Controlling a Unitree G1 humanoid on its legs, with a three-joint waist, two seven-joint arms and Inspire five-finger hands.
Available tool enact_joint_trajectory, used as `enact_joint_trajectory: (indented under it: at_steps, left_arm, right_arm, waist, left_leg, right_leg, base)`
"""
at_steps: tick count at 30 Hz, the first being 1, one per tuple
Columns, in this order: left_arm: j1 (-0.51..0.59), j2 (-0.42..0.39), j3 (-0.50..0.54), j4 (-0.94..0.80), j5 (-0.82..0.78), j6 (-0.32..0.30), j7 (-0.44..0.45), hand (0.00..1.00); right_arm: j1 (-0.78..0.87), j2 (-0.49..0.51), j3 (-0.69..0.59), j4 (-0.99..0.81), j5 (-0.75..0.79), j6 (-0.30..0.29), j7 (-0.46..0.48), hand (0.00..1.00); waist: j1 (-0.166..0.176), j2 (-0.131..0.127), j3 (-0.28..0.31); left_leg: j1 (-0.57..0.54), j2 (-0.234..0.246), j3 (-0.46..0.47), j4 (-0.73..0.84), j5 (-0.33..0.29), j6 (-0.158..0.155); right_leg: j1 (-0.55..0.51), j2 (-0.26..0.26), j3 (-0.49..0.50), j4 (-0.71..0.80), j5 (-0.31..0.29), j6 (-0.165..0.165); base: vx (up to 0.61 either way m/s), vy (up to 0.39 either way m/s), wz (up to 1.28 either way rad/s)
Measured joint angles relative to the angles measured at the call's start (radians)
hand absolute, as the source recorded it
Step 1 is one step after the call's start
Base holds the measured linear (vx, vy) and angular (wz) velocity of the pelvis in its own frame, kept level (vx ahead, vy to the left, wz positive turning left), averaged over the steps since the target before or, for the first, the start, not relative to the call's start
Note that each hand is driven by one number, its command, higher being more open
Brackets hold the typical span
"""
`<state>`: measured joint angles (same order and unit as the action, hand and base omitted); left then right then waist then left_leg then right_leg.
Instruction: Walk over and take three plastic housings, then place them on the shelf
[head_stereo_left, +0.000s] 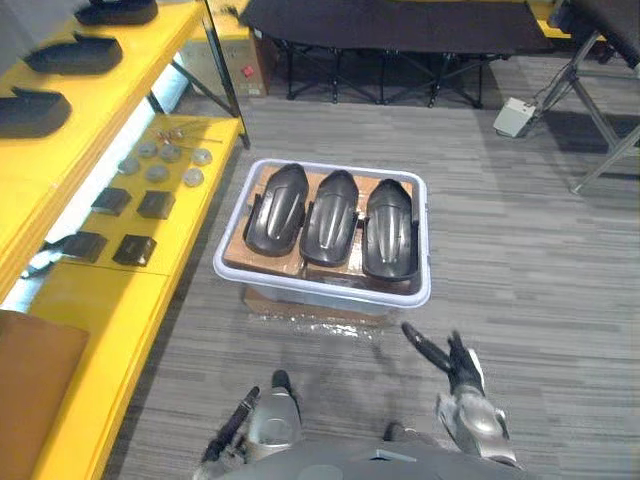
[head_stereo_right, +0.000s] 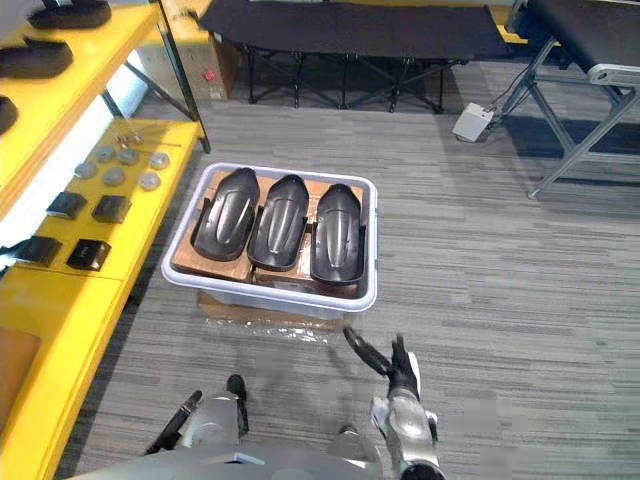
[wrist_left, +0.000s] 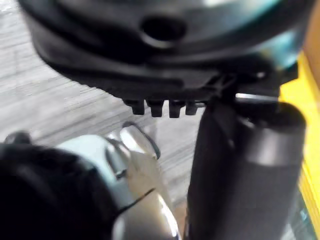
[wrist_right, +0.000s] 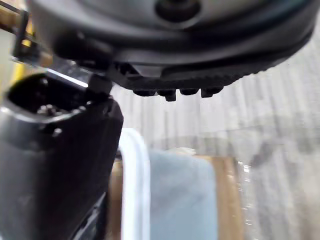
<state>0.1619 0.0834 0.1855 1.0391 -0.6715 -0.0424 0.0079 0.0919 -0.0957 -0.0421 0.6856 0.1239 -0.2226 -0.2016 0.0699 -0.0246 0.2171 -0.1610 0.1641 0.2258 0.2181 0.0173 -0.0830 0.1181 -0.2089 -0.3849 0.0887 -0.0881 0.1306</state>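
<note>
Obs: 3 plastic housings (head_stereo_left: 332, 216) lie side by side, domed backs up, on cardboard (head_stereo_left: 258, 260) inside a pale bin (head_stereo_left: 322, 290) on the floor; the yellow shelf (head_stereo_left: 120, 330) stands just beside the bin on the robot's left.

Handling (judged): moulded shells, likely light and stiff; glossy curved backs look slippery, so a pinch on the crown would probably slide; better to take each across its long side edges or by the squarer near end; neighbours nearly touch, so finger room between them is tight; outer shells offer the freer edges.

Right hand (head_stereo_left: 462, 378): fingers straight and spread, thumb out, holding nothing; near the bin's front rim, not touching it.

Left hand (head_stereo_left: 235, 422): low by the body, fingers loosely straight, holding nothing.
</note>
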Motion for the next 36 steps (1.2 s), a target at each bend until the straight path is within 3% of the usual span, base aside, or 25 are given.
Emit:
enact_joint_trajectory:
  at_steps: [2, 6, 11, 13, 14, 17, 18, 19, 22, 25, 30, 36]
  left_arm:
    - [-0.002, 0.053, -0.025, -0.042, 0.0, -0.004, 0.015, 1.0]
    - [0.006, 0.058, 0.0, -0.131, -0.111, -0.005, 0.012, 1.0]
    - [0.009, 0.057, 0.017, -0.164, -0.102, 0.014, 0.014, 1.0]
    - [0.028, 0.046, 0.016, -0.154, -0.101, 0.036, 0.014, 1.0]
    - [0.047, 0.037, 0.017, -0.139, -0.074, 0.049, 0.012, 1.0]
    - [0.056, 0.034, 0.027, -0.126, -0.06, 0.052, 0.008, 1.0]
    - [0.055, 0.042, 0.029, -0.129, -0.044, 0.047, 0.0, 1.0]
    - [0.046, 0.042, 0.029, -0.127, -0.028, 0.047, -0.007, 1.0]
    - [0.039, 0.046, 0.029, -0.136, -0.024, 0.037, -0.028, 1.0]
    - [0.026, 0.059, 0.027, -0.135, -0.024, 0.026, -0.044, 1.0]
    - [-0.021, 0.062, 0.003, -0.136, -0.025, 0.018, -0.08, 1.0]
    - [-0.084, 0.074, -0.073, -0.14, -0.034, -0.004, -0.11, 1.0]
  right_arm:
    - [0.014, 0.025, -0.008, -0.179, -0.003, 0.021, -0.068, 1.0]
    - [0.039, 0.024, -0.054, -0.347, -0.077, 0.023, -0.076, 1.0]
    - [0.028, -0.027, -0.14, -0.475, -0.064, 0.023, -0.071, 1.0]
    - [0.004, -0.074, -0.149, -0.478, -0.059, 0.071, -0.072, 1.0]
    - [-0.043, -0.102, -0.151, -0.457, -0.056, 0.131, -0.077, 1.0]
    - [-0.161, -0.136, -0.152, -0.348, -0.001, 0.187, -0.094, 1.0]
    - [-0.256, -0.16, -0.154, -0.246, 0.026, 0.214, -0.112, 1.0]
    - [-0.349, -0.196, -0.155, -0.143, 0.043, 0.238, -0.126, 1.0]
    - [-0.493, -0.265, -0.153, 0.031, 0.065, 0.261, -0.134, 1.0]
    - [-0.656, -0.348, -0.139, 0.187, 0.133, 0.262, -0.13, 1.0]
    - [-0.834, -0.461, -0.109, 0.304, 0.138, 0.259, -0.131, 1.0]
    - [-0.958, -0.505, -0.038, 0.392, 0.128, 0.264, -0.13, 1.0]
  waist:
    - [-0.009, -0.045, 0.001]
    - [-0.014, -0.05, -0.003]
    - [-0.021, -0.052, -0.007]
    - [-0.021, -0.055, -0.007]
    - [-0.018, -0.062, -0.004]
    - [-0.013, -0.075, 0.016]
    - [0.0, -0.086, 0.045]
    - [0.015, -0.076, 0.082]
    - [0.049, -0.048, 0.156]
    - [0.074, -0.046, 0.212]
    - [0.108, -0.043, 0.251]
    - [0.122, -0.007, 0.274]
  left_leg:
    - [0.044, -0.04, 0.027, -0.041, 0.001, 0.013]
    - [0.104, -0.052, 0.055, -0.092, 0.002, 0.016]
    - [0.115, -0.048, 0.061, -0.145, 0.024, 0.026]
    - [0.125, -0.049, 0.059, -0.186, 0.05, 0.025]
    - [0.114, -0.048, 0.052, -0.207, 0.065, 0.025]
    - [0.063, -0.048, 0.032, -0.201, 0.068, 0.023]
    - [0.035, -0.049, 0.023, -0.188, 0.07, 0.023]
    - [0.012, -0.04, 0.01, -0.18, 0.075, 0.022]
    - [-0.031, -0.03, -0.029, -0.187, 0.118, 0.027]
    - [-0.107, -0.014, -0.072, -0.184, 0.168, 0.032]
    - [-0.181, -0.031, -0.105, -0.183, 0.199, 0.044]
    - [-0.241, -0.059, -0.127, -0.16, 0.203, 0.051]
  right_leg:
    - [0.007, -0.039, 0.001, 0.014, 0.027, 0.042]
    - [0.022, -0.049, 0.004, 0.015, 0.056, 0.043]
    - [0.005, -0.038, 0.005, 0.013, 0.057, 0.041]
    - [0.0, -0.033, 0.003, 0.013, 0.06, 0.038]
    - [-0.015, -0.028, 0.0, 0.013, 0.06, 0.037]
    - [-0.047, -0.025, -0.016, 0.01, 0.049, 0.021]
    - [-0.061, -0.026, -0.031, 0.004, 0.032, 0.008]
    - [-0.078, -0.016, -0.045, 0.007, 0.031, 0.009]
    - [-0.107, -0.008, -0.085, 0.043, 0.023, -0.002]
    - [-0.171, 0.006, -0.114, 0.083, 0.021, -0.009]
    - [-0.245, -0.017, -0.135, 0.143, 0.014, -0.017]
    - [-0.32, -0.06, -0.142, 0.235, -0.028, -0.022]
  base:
    - [0.21, 0.166, -0.01]
    - [0.07, 0.084, -0.19]
    - [-0.03, -0.015, -0.1]
    - [-0.11, -0.007, 0.03]
    - [-0.14, -0.002, 0.07]
    - [-0.13, 0.005, 0.16]
    - [-0.2, -0.012, 0.23]
    - [-0.24, -0.011, 0.27]
    - [-0.18, 0.011, 0.44]
    - [-0.15, -0.004, 0.34]
    - [-0.04, 0.003, 0.17]
    - [-0.03, 0.001, 0.12]
